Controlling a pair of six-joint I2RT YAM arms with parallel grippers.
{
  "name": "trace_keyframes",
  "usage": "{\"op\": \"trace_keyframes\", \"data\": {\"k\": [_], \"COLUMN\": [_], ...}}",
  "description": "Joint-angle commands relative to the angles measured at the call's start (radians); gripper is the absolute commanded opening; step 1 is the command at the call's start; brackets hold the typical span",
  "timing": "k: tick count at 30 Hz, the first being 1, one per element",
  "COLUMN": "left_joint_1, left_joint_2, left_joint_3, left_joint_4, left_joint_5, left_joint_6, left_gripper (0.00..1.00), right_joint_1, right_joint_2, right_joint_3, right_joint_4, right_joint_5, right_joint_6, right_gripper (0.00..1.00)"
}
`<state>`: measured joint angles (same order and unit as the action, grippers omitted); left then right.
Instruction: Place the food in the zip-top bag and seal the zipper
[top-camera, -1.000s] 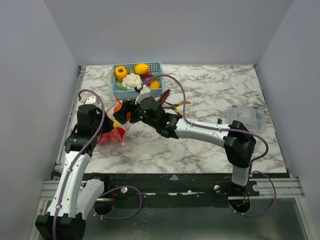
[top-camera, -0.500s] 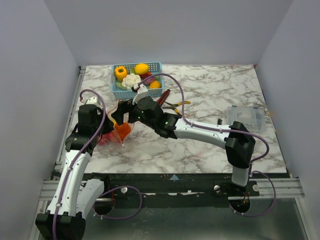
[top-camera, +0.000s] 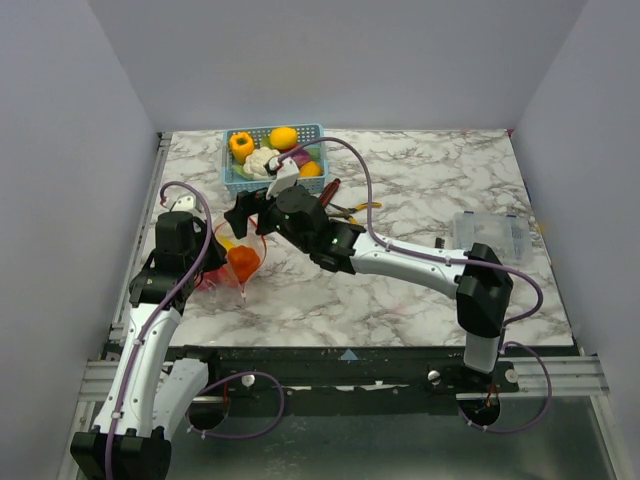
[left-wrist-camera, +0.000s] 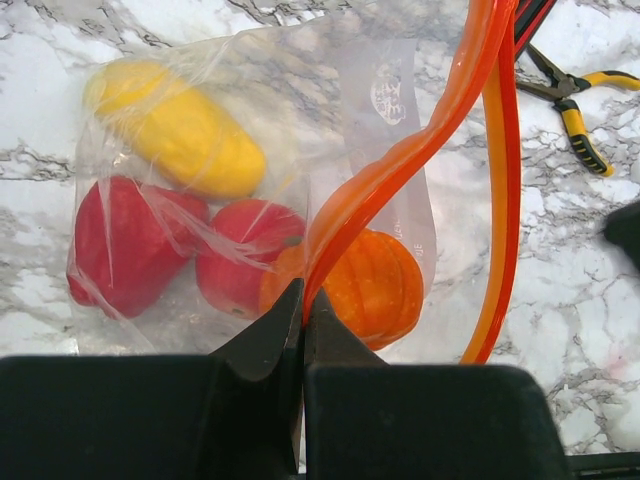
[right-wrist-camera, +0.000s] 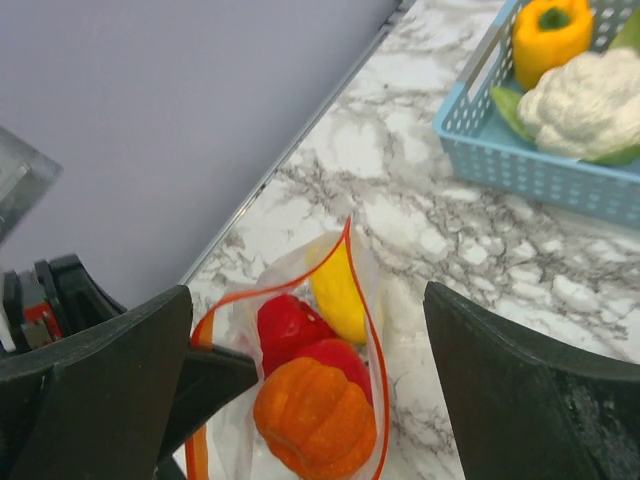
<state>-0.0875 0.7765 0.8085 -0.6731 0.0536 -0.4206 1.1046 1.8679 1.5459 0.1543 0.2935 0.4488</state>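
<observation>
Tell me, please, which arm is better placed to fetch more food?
Right: the right fingers, open and empty, hover near the basket; the left fingers pinch the zipper, holding the bag.

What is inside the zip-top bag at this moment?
Inside the zip-top bag: a yellow piece, two red pieces and an orange pumpkin. The zipper crosses the pumpkin, and the left gripper hides the bag's near edge.

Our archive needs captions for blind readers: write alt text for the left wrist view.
The left gripper is pinched shut on the zipper, the red-orange strip at the mouth of the clear zip-top bag on the marble table. Inside the bag lie a yellow piece, two red pieces and an orange pumpkin; yellow-handled pliers lie at upper right.
</observation>
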Motion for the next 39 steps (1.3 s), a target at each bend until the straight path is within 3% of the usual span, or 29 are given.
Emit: {"op": "trace_keyframes", "data": {"k": [1, 13, 27, 39], "left_joint_1": [-0.004, -0.004, -0.004, -0.004], "left_joint_2": [-0.01, -0.009, 0.007, 0.02], "left_joint_3": [-0.014, -0.013, -0.012, -0.01], "left_joint_4": [0.018, 0.019, 0.018, 0.02], "left_joint_5": [-0.038, -0.072, -0.085, -0.074], "left_joint_6": [0.028, 0.027, 0.027, 0.028], "left_gripper": [0.0, 0.0, 0.0, 0.0], "right_joint_1": [-0.014, -0.159, -0.338, -0.408], "right_joint_2": [-0.013, 0.214, 0.571, 0.708], "right_joint_3": [0.087, 0.318, 0.719, 0.814], "right_joint_4": [0.006, -0.012, -0.179, -0.229], "right_joint_5": [0.126, 0.138, 0.049, -0.077], "right_joint_6": [-0.097, -0.143, -0.208, -0.287], "right_gripper": [1.0, 0.99, 0.98, 0.97]}}
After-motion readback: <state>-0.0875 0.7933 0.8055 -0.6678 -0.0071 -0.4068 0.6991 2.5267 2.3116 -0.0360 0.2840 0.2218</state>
